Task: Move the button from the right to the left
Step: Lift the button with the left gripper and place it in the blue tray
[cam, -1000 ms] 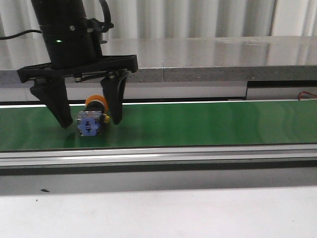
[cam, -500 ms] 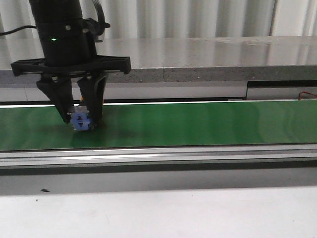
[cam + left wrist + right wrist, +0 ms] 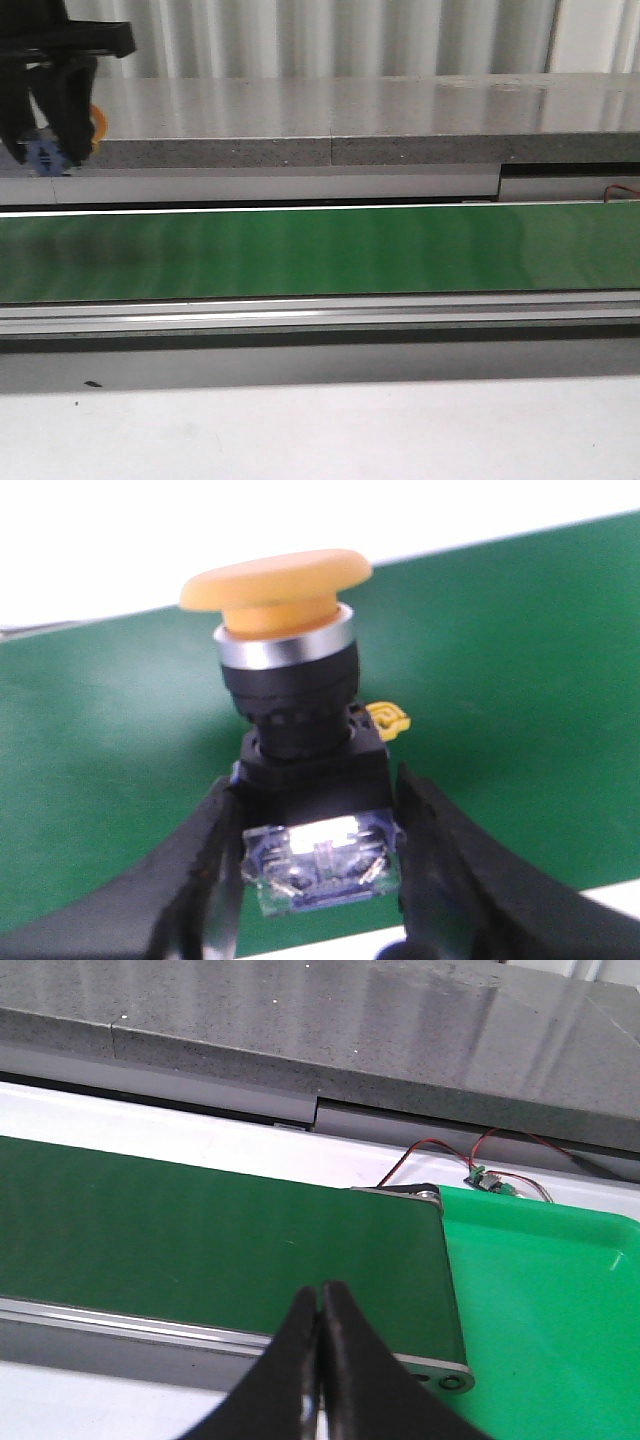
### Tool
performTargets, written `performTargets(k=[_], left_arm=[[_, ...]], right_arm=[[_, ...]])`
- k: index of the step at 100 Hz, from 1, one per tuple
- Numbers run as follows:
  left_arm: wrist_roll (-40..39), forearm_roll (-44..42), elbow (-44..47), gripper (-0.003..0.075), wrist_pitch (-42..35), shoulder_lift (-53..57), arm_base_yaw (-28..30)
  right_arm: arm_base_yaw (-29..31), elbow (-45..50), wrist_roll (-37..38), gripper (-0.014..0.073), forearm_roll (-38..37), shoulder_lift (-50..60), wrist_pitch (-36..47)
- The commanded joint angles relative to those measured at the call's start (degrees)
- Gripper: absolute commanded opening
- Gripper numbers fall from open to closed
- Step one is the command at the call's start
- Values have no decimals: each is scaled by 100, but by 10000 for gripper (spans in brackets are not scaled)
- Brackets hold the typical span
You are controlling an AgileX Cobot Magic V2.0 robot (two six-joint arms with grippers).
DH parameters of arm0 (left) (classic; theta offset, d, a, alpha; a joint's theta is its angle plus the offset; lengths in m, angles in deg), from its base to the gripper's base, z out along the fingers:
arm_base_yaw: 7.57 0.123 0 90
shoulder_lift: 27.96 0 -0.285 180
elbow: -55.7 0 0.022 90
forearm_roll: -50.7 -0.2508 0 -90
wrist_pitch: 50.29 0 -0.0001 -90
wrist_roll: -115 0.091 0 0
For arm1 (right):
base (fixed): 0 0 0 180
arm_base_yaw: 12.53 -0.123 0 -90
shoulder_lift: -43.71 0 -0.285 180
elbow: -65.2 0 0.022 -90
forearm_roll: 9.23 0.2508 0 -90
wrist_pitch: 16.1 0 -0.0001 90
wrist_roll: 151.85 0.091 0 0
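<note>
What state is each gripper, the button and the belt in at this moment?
left gripper: shut on the button, raised above the belt at far left.
button: clamped by its blue body, yellow cap clear of the fingers.
right gripper: shut, holding nothing.
green belt: nothing resting on it.

The front view looks low and level across the green conveyor belt [image 3: 320, 250] toward the grey ledge [image 3: 350, 115] behind. The left wrist view hangs close above the belt, looking steeply down. The right wrist view looks obliquely at the belt's right end beside a green tray [image 3: 550, 1290]. All three share the belt.
</note>
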Motion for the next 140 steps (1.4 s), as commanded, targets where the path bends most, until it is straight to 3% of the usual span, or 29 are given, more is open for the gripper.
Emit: performTargets(k=[1, 21, 64, 84, 102, 140], left_arm=[[325, -4, -167, 46, 216, 325, 387], [1591, -4, -167, 46, 216, 325, 1203], [2604, 6, -167, 46, 119, 292, 2989], [3200, -10, -156, 46, -251, 289, 3442], [3201, -19, -66, 46, -511, 14, 3737], [3201, -205, -66, 46, -515, -1111, 3823]], right_arm=[[-8, -144, -53, -68, 39, -38, 456], [-8, -144, -53, -68, 39, -38, 456], [-8, -144, -53, -68, 39, -38, 456], [-8, -144, -53, -68, 39, -38, 456], [-8, -144, -53, -68, 39, -38, 456], [-8, -144, -53, -68, 39, -38, 456]])
